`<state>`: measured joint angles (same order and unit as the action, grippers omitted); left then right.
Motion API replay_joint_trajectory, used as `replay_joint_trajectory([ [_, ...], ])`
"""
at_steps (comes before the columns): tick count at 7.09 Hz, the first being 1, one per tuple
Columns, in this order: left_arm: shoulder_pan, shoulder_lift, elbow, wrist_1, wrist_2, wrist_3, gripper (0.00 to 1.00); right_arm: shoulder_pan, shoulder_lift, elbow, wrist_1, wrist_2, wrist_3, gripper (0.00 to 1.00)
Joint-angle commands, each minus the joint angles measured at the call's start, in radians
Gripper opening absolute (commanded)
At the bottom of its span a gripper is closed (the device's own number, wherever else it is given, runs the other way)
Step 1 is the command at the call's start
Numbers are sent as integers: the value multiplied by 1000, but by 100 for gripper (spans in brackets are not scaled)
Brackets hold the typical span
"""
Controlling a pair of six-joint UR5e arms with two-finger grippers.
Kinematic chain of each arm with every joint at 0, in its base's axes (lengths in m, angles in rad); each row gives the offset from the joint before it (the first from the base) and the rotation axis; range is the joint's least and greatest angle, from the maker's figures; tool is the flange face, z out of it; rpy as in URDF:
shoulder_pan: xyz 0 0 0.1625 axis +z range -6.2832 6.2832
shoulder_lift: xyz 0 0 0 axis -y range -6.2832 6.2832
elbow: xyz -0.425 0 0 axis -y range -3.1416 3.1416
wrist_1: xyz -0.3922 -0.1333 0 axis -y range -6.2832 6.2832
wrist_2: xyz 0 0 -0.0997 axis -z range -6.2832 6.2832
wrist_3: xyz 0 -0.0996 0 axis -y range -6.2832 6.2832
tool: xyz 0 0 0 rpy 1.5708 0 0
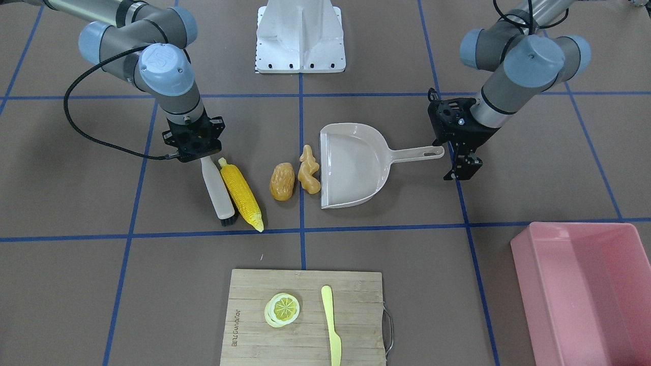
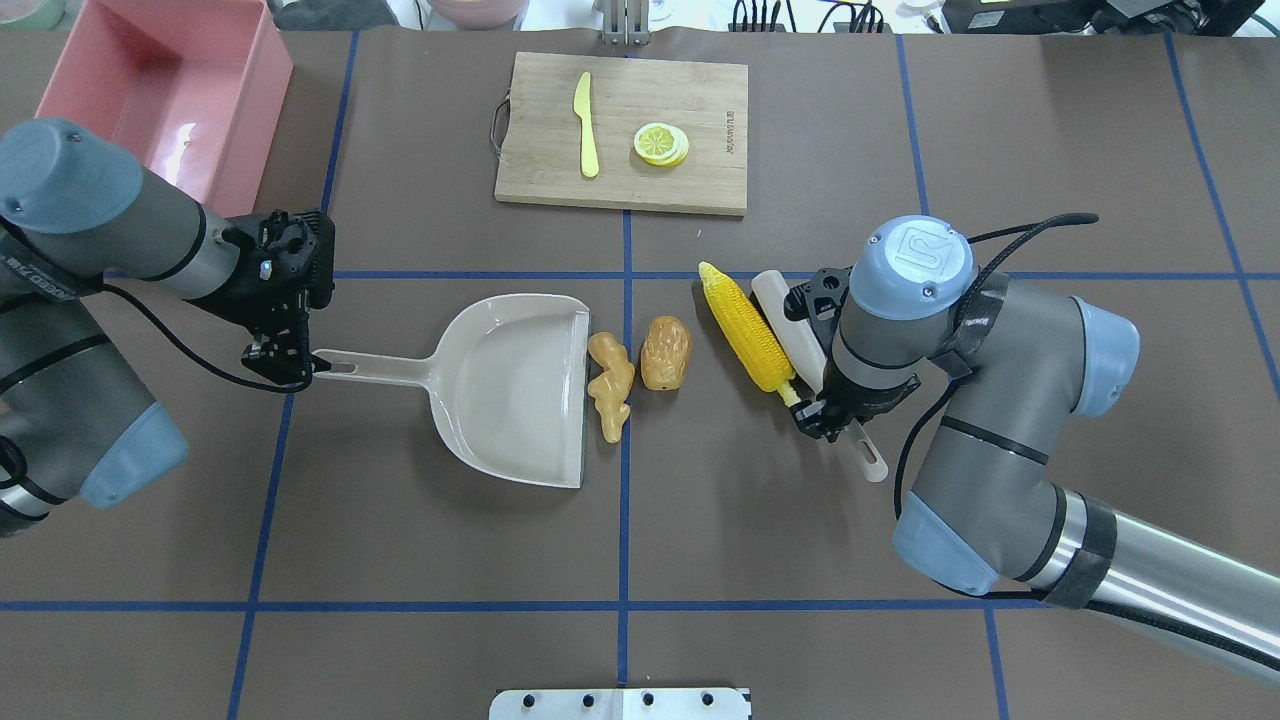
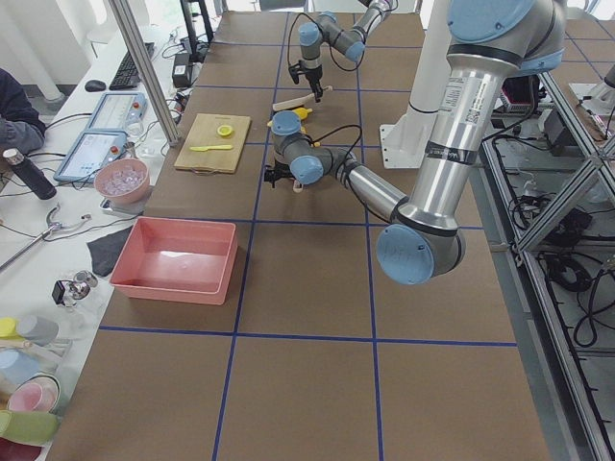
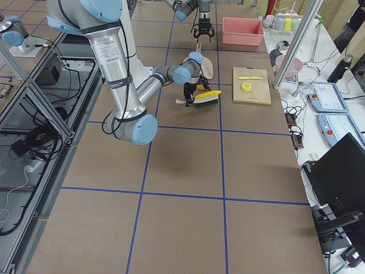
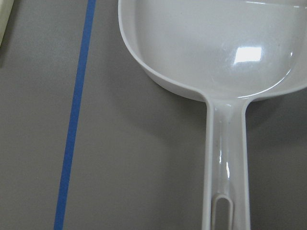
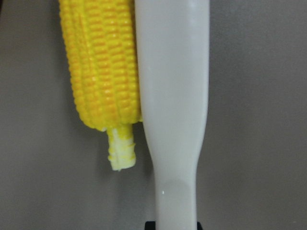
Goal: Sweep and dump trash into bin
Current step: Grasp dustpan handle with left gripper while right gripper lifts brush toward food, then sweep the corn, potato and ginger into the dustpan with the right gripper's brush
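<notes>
The brush (image 2: 790, 325) is clamped by its handle in the right hand (image 2: 822, 412) and lies against the corn cob (image 2: 745, 325). A low, broadside push across the tabletop (image 2: 700, 520) is advised, so potato lump (image 2: 665, 352) and ginger root (image 2: 608, 385) are carried into the dustpan (image 2: 520, 385). The left hand (image 2: 283, 362) is open, not closed on its handle. Farthest stands the bin (image 2: 265, 120).

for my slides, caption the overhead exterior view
Right tool holds a brush beside the corn cob; ginger root and potato lie before the dustpan
</notes>
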<state>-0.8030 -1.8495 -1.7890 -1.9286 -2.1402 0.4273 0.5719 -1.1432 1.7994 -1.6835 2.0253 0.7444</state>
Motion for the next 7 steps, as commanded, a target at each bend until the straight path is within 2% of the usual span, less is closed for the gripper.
replay_joint_trajectory([
  [1,2,9,-32,0,2,1,98,-32,29,2,1,1,77,0],
  [6,25,23,25,-7,13,-7,98,-95,60,-3,117,-7,248,0],
  [7,33,22,32,-4,13,-10,98,-109,62,-12,180,-10,303,0],
])
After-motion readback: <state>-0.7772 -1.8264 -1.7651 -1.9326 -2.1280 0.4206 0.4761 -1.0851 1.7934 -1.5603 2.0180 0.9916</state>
